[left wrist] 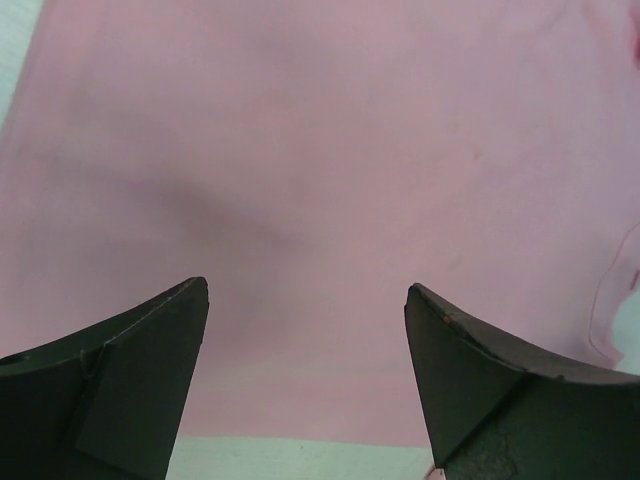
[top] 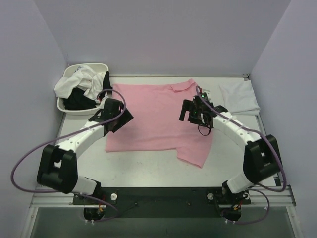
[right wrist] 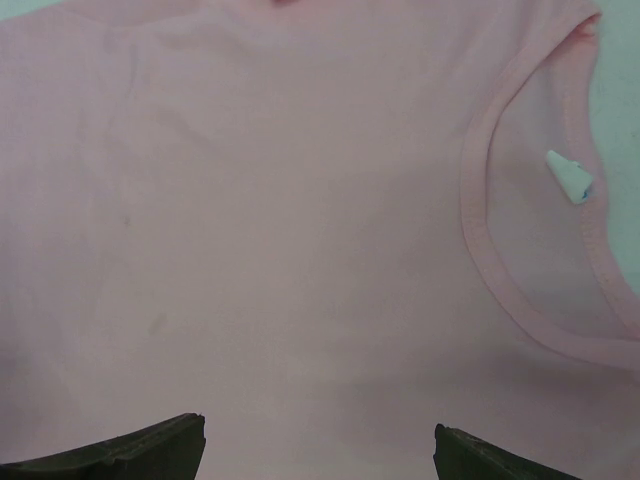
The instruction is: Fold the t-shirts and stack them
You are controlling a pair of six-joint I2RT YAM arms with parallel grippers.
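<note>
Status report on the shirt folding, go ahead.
Left gripper and right gripper open, empty, both over pink t-shirt. Shirt spread flat, not yet folded. White and black shirts heaped in basin, far left. Nothing lying on the pink one.

Item: light pink cotton t-shirt (right wrist: 280, 230), lying flat and filling nearly the whole view. A ribbed pink neckband (right wrist: 478, 240) curved down the right side, and a small white label (right wrist: 568, 176) sat inside the neck opening. A few faint dark specks marked the cloth at left. Right gripper (right wrist: 320, 452): two dark fingertips (right wrist: 140, 450) showed at the bottom edge, spread wide, gripping nothing. Pale table surface (right wrist: 622, 90) showed at the right edge.
</note>
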